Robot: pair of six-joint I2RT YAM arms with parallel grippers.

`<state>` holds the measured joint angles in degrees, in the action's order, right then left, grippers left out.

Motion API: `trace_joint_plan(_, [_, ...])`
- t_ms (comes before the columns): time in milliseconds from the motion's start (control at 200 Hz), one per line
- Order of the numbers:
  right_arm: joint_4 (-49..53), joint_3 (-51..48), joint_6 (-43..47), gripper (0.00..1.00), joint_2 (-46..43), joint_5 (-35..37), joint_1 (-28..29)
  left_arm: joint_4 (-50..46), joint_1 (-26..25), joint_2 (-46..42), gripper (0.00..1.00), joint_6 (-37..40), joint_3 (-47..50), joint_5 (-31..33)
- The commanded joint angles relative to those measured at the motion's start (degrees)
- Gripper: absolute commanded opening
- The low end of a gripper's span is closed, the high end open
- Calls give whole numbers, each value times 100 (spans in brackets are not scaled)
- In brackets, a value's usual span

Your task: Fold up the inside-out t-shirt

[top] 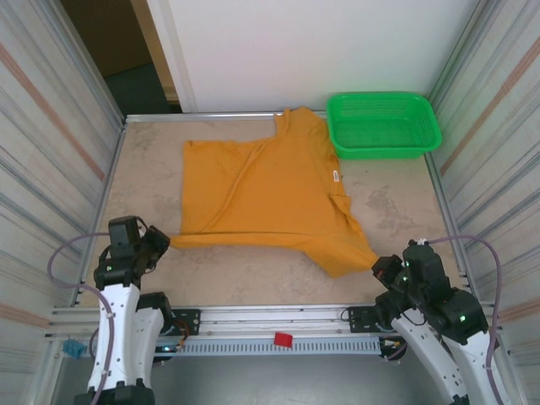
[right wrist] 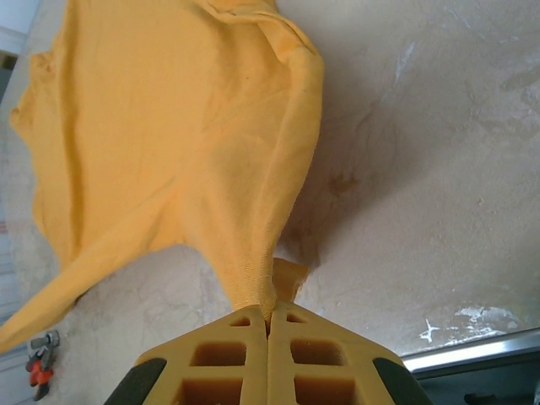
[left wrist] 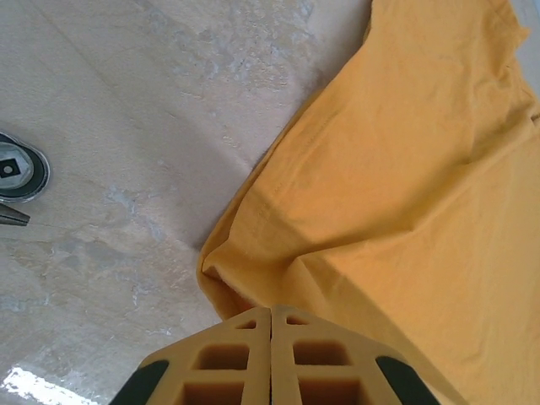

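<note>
Working over the table (top: 253, 278). The inside-out t-shirt (top: 261, 194) lies spread flat across the centre of the top view. Its far sleeve points to the upper middle, just beside the green basket (top: 384, 153) at upper right.

The near hem is drawn into two points, one toward each arm.
- Left gripper (top: 159, 245), lower left: jaws together. In its wrist view the hem corner runs right into the tips, so it looks pinched, though the bite looks shallow.
- Right gripper (top: 381, 268), lower right: jaws clamped on the near-right corner. In its wrist view the cloth is bunched into a tight neck at the tips.

The small white tag (top: 337, 175) shows on the right side of the shirt, right of centre.

My read: this is a lift and pull to straighten the shirt. To do it well:
- Lift both corners together, at the same height.
- Keep light tension across the hem so it stays straight.
- Watch the left pinch, which is the likelier to slip.
- Lay the hem down flat on the table before letting go.
</note>
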<state>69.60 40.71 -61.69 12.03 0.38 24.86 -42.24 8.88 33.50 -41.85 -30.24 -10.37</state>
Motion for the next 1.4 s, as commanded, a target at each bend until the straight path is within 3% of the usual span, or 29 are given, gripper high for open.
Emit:
trace_joint_plan(0, [-651,-71,110,0,511,156,36,582,38,429,7,174,-238,75])
trace_joint_plan(276, [-2194,-37,804,0,2064,339,-186,1401,70,2139,6,728,-834,28])
trace_joint_plan(501, [-3313,179,1301,0,3317,-460,-1255,1749,144,3141,6,950,-1293,100])
trace_joint_plan(681, [-3646,501,1559,0,4012,-678,-1621,1827,165,3621,6,1005,-1595,87])
trace_joint_plan(827, [-3643,438,1559,0,3963,-832,-1634,1768,205,3543,5,1047,-1601,64])
trace_joint_plan(1002, [-3271,98,1405,0,3378,-869,-1374,1762,650,3051,5,915,-1407,-92])
trace_joint_plan(1253, [-2948,-869,308,0,2422,-137,86,1635,1181,2599,6,927,-1117,-381])
trace_joint_plan(1283, [-2920,-915,278,11,2405,-34,140,1653,1185,2583,6,895,-1034,-407])
trace_joint_plan(1353, [-2810,-753,471,49,2531,144,18,1725,1181,2540,6,814,-851,-493])
trace_joint_plan(1393, [-2737,-518,680,62,2671,205,-179,1753,1182,2520,6,765,-764,-536])
